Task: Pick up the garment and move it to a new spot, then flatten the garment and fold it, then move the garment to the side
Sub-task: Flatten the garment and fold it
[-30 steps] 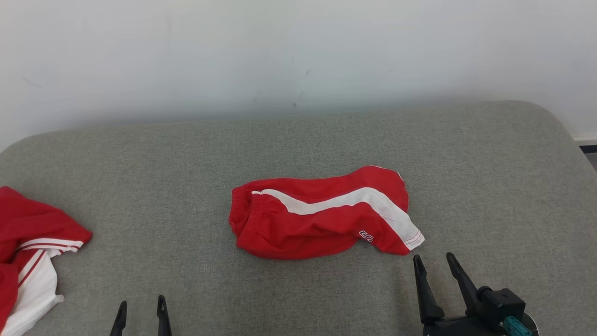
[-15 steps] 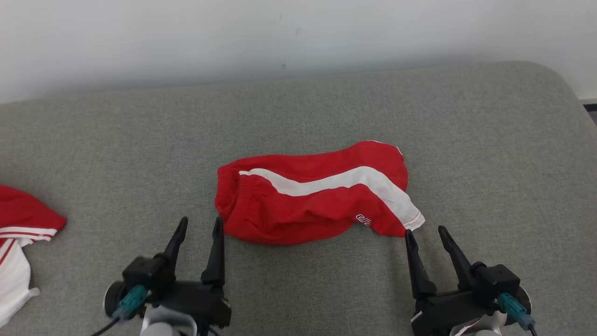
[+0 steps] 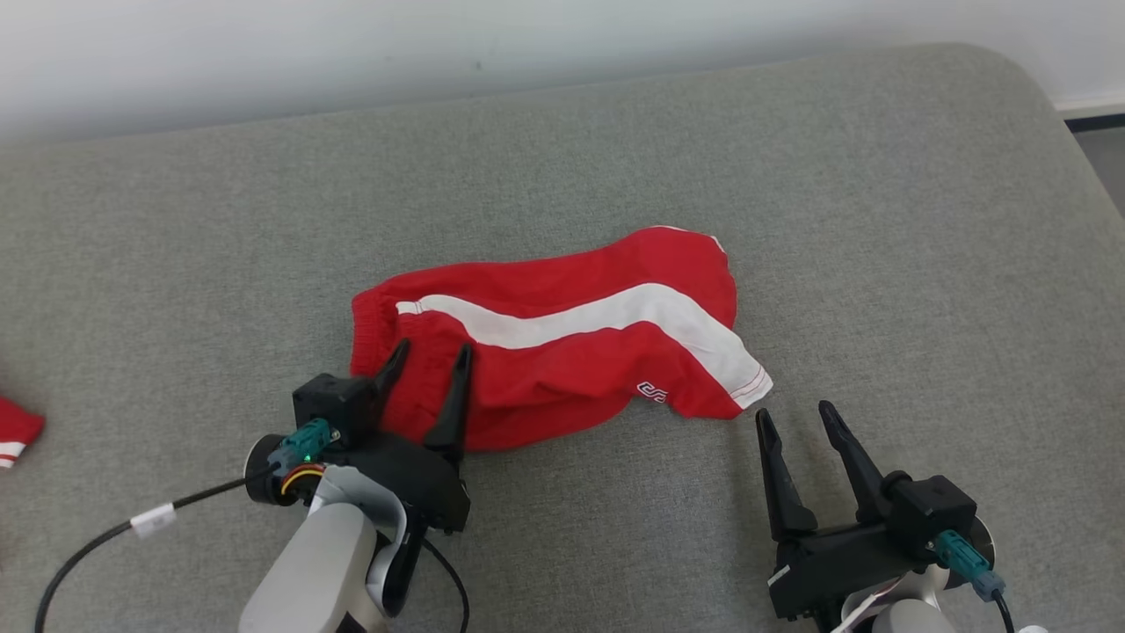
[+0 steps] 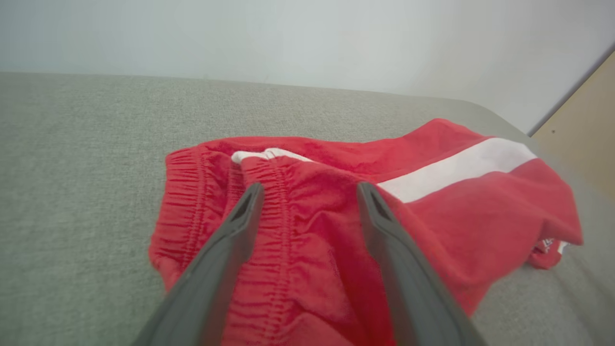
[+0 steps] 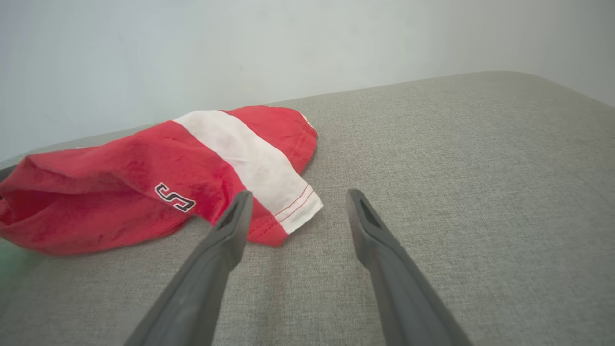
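The left hand (image 3: 435, 346), gaping wide like the right hand (image 3: 793, 410), is risking pinching only the top layer of the shorts (image 3: 562, 352) beneath it.

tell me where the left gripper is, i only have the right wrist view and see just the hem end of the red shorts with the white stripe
Observer: The left gripper hangs over the elastic waistband end of the red fabric shorts with the white stripe.
Operator: has it gripped the cloth
Observer: No, in the left wrist view its dark fingers stand wide apart over the gathered waistband, nothing pinched between them.
Operator: anything else lying around
Observer: A corner of another red and white garment shows at the far left edge of the grey fabric surface.
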